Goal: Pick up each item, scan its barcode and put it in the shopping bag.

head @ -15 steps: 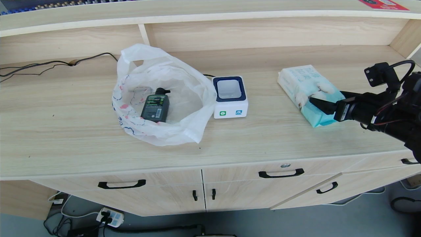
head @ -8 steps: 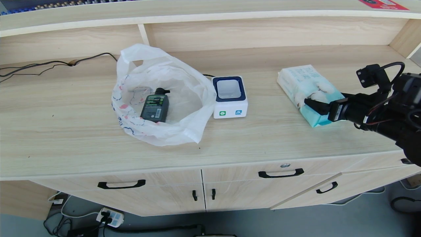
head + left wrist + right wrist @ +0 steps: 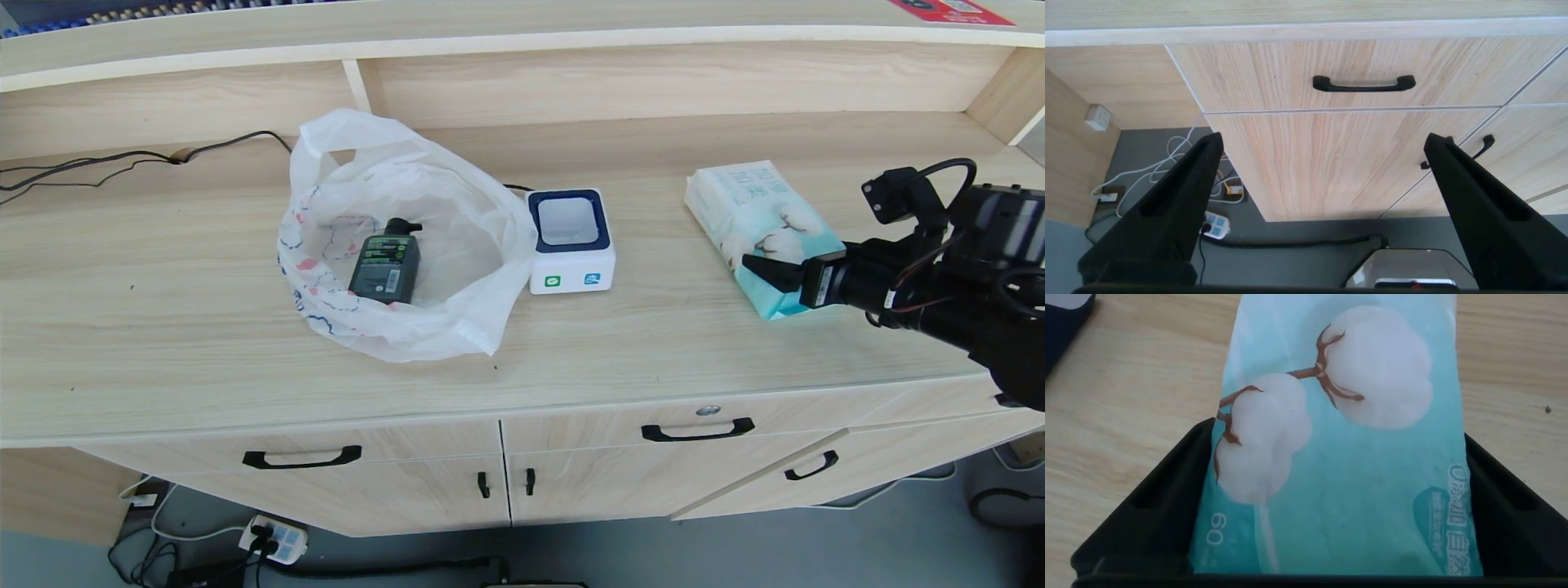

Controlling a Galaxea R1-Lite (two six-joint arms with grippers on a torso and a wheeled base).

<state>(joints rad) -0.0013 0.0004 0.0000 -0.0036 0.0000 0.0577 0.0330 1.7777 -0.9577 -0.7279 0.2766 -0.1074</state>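
Observation:
A teal tissue pack (image 3: 755, 216) printed with cotton bolls lies on the right part of the wooden counter (image 3: 653, 351). My right gripper (image 3: 775, 263) comes in from the right and is open around the pack's near end. In the right wrist view the pack (image 3: 1339, 474) sits between both black fingers (image 3: 1167, 498), which are open. The white shopping bag (image 3: 482, 237) stands open at centre-left with a dark pump bottle (image 3: 385, 265) lying inside. A white barcode scanner (image 3: 570, 241) stands just right of the bag. My left gripper (image 3: 1323, 143) hangs open above counter height, facing the drawer fronts.
Black cables (image 3: 122, 159) run along the counter's back left. A raised shelf (image 3: 653, 77) closes off the back. Drawers with black handles (image 3: 1364, 82) sit under the counter's front edge. Bare counter lies between the scanner and the tissue pack.
My right gripper has shifted left, and the near end of the tissue pack has swung left with it. The bag, bottle and scanner stay put.

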